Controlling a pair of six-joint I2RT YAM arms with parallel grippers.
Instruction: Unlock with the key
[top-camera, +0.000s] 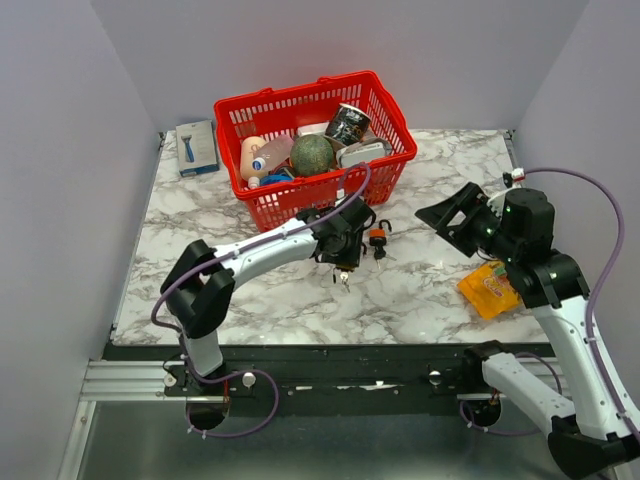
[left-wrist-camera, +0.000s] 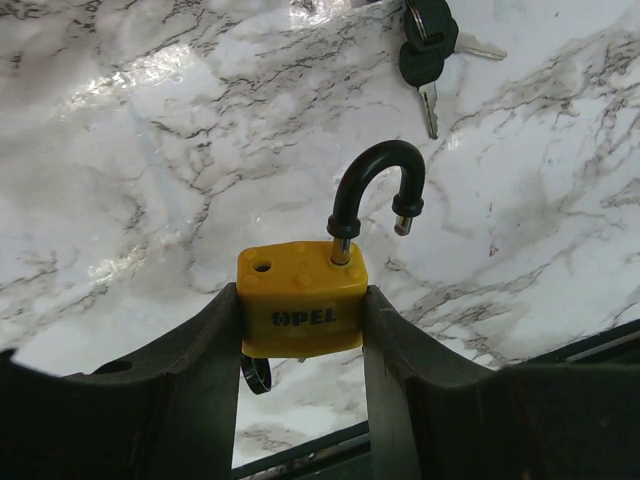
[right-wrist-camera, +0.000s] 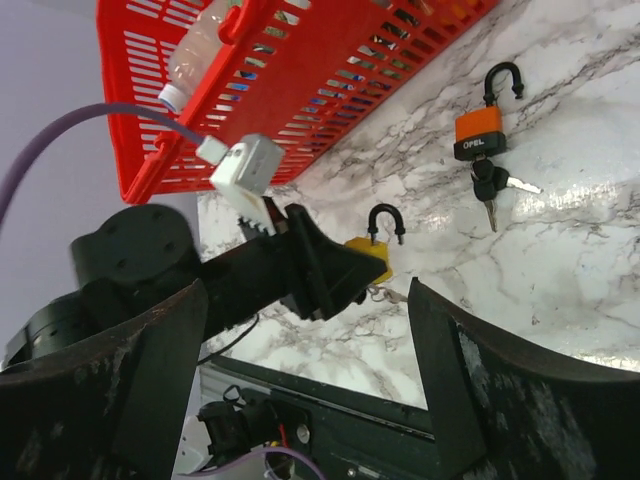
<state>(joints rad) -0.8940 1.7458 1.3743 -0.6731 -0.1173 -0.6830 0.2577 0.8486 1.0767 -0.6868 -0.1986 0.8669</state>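
My left gripper (left-wrist-camera: 302, 312) is shut on a yellow padlock (left-wrist-camera: 300, 288), pinched at both sides and held a little above the marble table. Its black shackle (left-wrist-camera: 372, 190) stands swung open, with the free end out of the body. A dark key ring (left-wrist-camera: 256, 375) hangs under the padlock; the key itself is mostly hidden. From above, the left gripper (top-camera: 345, 252) hovers mid-table with a key (top-camera: 344, 281) dangling below. My right gripper (top-camera: 452, 214) is open and empty, to the right of the yellow padlock (right-wrist-camera: 374, 262).
An orange padlock (top-camera: 377, 238) with its own black-headed keys (right-wrist-camera: 490, 186) lies on the table (top-camera: 420, 300) beside the left gripper. A red basket (top-camera: 395, 125) of groceries stands behind. An orange packet (top-camera: 489, 289) lies at the right, a blue-and-white box (top-camera: 197, 146) at the back left.
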